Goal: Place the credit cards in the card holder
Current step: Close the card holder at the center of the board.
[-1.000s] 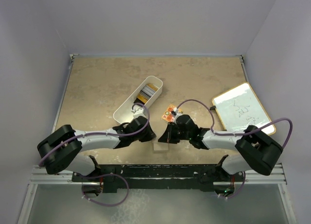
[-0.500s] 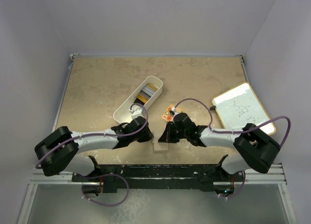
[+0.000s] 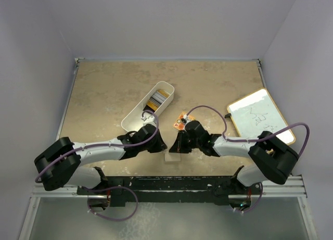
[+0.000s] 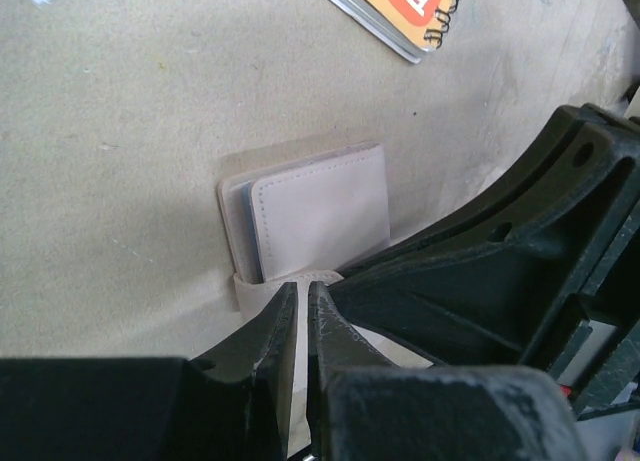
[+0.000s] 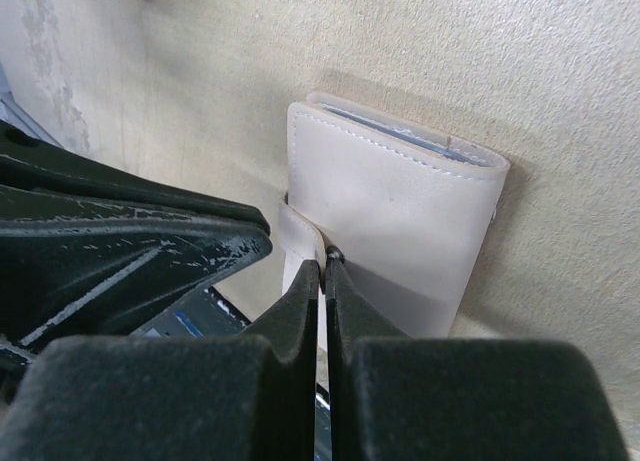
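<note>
The credit cards point(image 3: 157, 99) are parked in the white bin point(image 3: 131, 119), well apart from the action. Left fingers point(image 4: 285, 306) are nearly together at the snap tab point(image 5: 300, 236), grip can't be told; the card holder point(image 3: 170, 158) is lying shut near the bench point(image 3: 104, 94) edge; right fingers point(image 5: 312, 281) are clamped on that tab. Tugged unevenly, it could get dragged off.

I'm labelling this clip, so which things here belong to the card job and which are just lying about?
Job: credit cards in the white bin; card holder.
Lying about: orange packet; white board.
</note>
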{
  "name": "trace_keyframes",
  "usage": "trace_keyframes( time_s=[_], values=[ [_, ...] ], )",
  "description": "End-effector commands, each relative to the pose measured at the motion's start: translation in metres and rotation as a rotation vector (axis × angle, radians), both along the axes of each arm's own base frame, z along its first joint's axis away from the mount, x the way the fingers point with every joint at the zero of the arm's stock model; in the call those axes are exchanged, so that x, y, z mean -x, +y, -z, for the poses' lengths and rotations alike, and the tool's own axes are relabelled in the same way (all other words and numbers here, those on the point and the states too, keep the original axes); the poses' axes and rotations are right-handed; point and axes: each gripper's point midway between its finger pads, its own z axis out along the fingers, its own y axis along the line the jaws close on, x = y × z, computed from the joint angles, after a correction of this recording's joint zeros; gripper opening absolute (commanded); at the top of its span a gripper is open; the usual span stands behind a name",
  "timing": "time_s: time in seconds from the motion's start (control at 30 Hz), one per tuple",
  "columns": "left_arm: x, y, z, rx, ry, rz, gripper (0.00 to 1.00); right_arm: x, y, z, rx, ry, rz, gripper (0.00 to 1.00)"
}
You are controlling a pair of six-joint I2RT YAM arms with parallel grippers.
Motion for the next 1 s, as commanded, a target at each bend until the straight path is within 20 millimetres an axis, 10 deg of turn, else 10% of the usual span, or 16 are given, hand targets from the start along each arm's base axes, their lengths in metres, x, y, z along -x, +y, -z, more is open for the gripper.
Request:
trace_keyframes(
  time_s=[0.0, 0.43, 0.97],
  values=[
    [-0.002, -0.018, -0.013, 0.055, -0.022, 0.07, 0.04, 0.0, -0.006, 0.011, 0.041, 0.014, 0.025, 0.0],
    [-0.002, -0.012, 0.014, -0.037, 0.022, 0.064, 0.02, -0.009, -0.007, -0.016, 0.069, -0.061, -0.004, 0.15],
    [-0.004, -0.01, 0.015, -0.042, 0.018, 0.048, 0.02, -0.01, -0.005, -0.017, 0.065, -0.089, -0.031, 0.09]
  ],
)
